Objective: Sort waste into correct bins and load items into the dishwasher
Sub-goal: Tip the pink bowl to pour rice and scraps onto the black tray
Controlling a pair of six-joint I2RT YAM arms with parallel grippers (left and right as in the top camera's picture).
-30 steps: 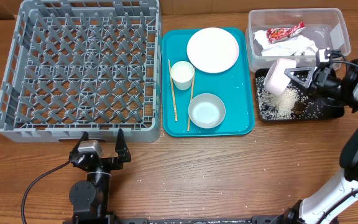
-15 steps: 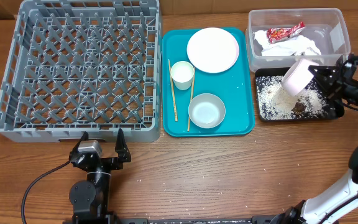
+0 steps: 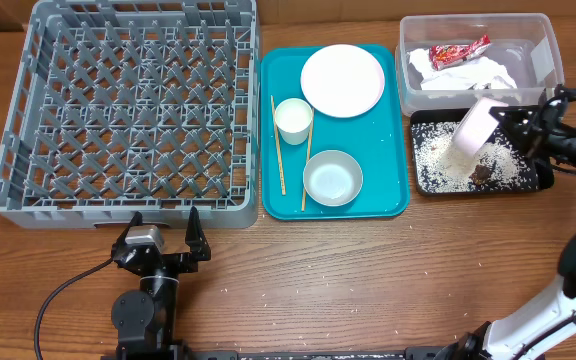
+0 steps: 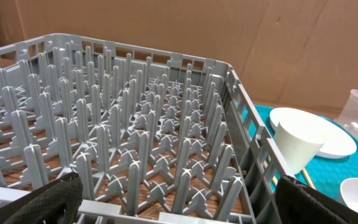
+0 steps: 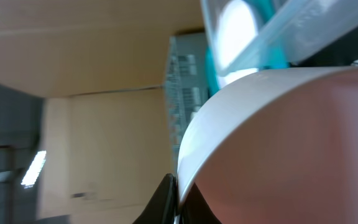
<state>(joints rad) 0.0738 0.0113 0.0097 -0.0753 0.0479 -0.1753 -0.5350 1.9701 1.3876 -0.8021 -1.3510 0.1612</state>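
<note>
My right gripper (image 3: 503, 122) was clamped on the rim of one bowl (image 3: 471, 131), which I held tipped on its side over the black tray (image 3: 414, 140). Rice (image 3: 446, 160) lay scattered across that tray, and the brown lump (image 3: 481, 173) sat just beside the bowl's mouth. The wrapper (image 3: 459, 50) and napkin (image 3: 465, 73) lay in the tub (image 3: 548, 40).

I judged the waste sorting close to done. All that seemed left of it was a few pale specks, likely grains, on the table (image 3: 368, 270).

Loading had not begun. The rack (image 3: 128, 100) held nothing. The plate (image 3: 342, 80), cup (image 3: 293, 118), other bowl (image 3: 332, 177) and both chopsticks (image 3: 279, 150) lay on the teal tray (image 3: 383, 150), none yet loaded.

My left gripper (image 3: 160, 238) sat at the table's near edge, in front of the rack, with its fingers apart and nothing between them.

By my reckoning, what remained was to carry the emptied bowl across to the rack, then move over the five pieces from the teal tray.
</note>
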